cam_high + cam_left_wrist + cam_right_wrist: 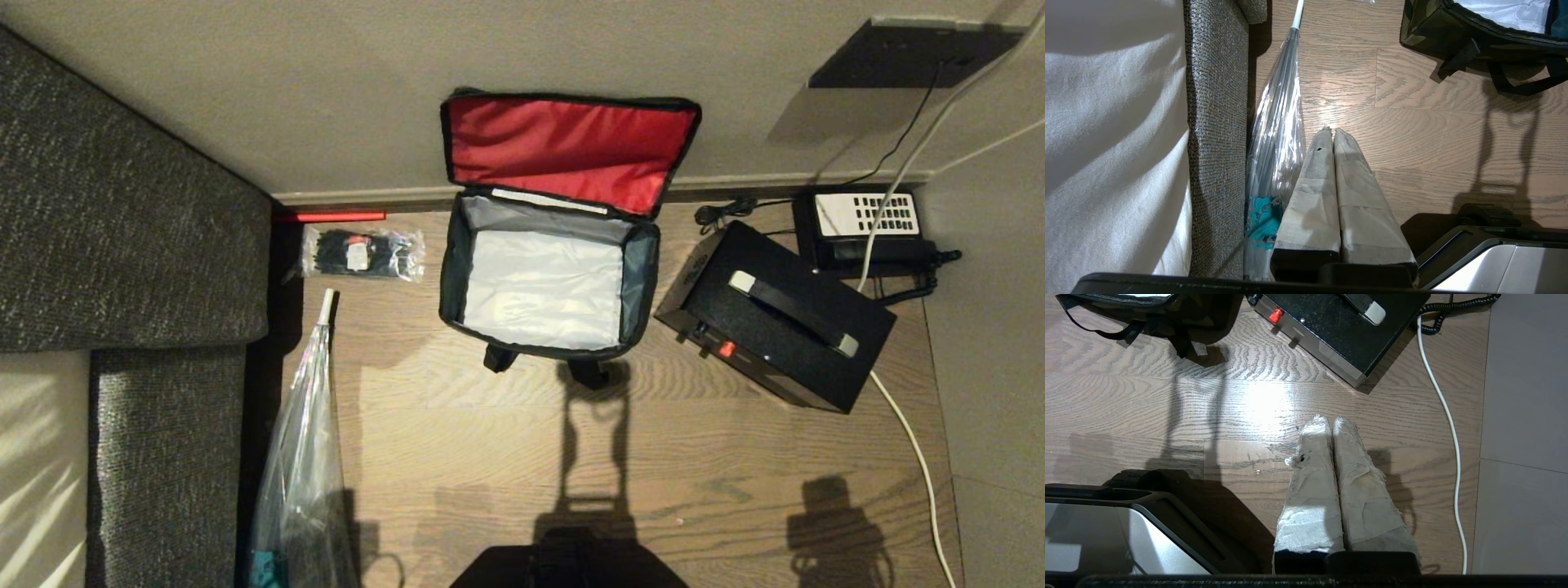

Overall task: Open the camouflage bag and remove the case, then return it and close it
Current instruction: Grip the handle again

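Note:
The camouflage bag [451,269] stands open on the wood floor against the wall, its red-lined lid [563,151] leaning back and only pale grey lining showing inside. The black case [775,327] lies on the floor to the bag's right, its red knob [726,349] on the near edge. In the left wrist view my left gripper [1330,131] hangs shut and empty over bare floor, the bag's corner [1425,28] well ahead. My right gripper [1327,419] is shut and empty too, short of the case [1339,326]. Neither arm shows in the head view.
A grey sofa [122,245] fills the left side, with a clear folded umbrella [302,457] lying along it. A clear packet of black ties [363,253] lies left of the bag. A black telephone [865,229] and white cable [906,425] sit right of the case.

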Robot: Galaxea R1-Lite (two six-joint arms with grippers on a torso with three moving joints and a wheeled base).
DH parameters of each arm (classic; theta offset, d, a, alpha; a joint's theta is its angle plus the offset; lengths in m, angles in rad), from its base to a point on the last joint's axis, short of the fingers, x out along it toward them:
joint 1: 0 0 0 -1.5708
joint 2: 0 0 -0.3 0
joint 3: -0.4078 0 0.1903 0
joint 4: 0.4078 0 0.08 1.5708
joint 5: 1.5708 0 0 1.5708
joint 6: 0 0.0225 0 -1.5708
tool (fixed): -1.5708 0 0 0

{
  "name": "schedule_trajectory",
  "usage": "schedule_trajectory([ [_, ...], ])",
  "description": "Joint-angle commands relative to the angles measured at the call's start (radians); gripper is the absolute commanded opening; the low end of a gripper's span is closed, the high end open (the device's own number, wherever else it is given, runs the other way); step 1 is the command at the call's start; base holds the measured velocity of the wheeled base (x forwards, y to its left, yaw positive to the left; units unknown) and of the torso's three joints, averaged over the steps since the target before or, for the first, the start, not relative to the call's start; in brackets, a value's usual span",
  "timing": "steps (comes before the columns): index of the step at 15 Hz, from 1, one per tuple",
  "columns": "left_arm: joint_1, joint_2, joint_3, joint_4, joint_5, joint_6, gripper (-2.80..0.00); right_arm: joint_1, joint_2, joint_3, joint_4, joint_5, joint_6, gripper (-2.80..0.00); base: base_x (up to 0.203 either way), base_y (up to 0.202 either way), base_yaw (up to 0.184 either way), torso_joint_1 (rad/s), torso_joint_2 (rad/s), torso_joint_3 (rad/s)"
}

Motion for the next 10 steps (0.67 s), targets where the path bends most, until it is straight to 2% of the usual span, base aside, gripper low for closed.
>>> schedule_trajectory([
  [1, 0.0, -0.002, 0.003, 0.0, 0.001, 0.0, -2.8, 0.0, 0.002, 0.0, 0.0, 0.0, -0.001, -2.8, 0.0, 0.0, 0.0, 0.0, 0.0, 0.0],
  [10, 0.0, -0.002, 0.003, 0.0, 0.001, -0.002, -2.8, 0.0, 0.002, 0.0, 0.0, 0.0, -0.001, -2.8, 0.0, 0.0, 0.0, 0.0, 0.0, 0.0],
])
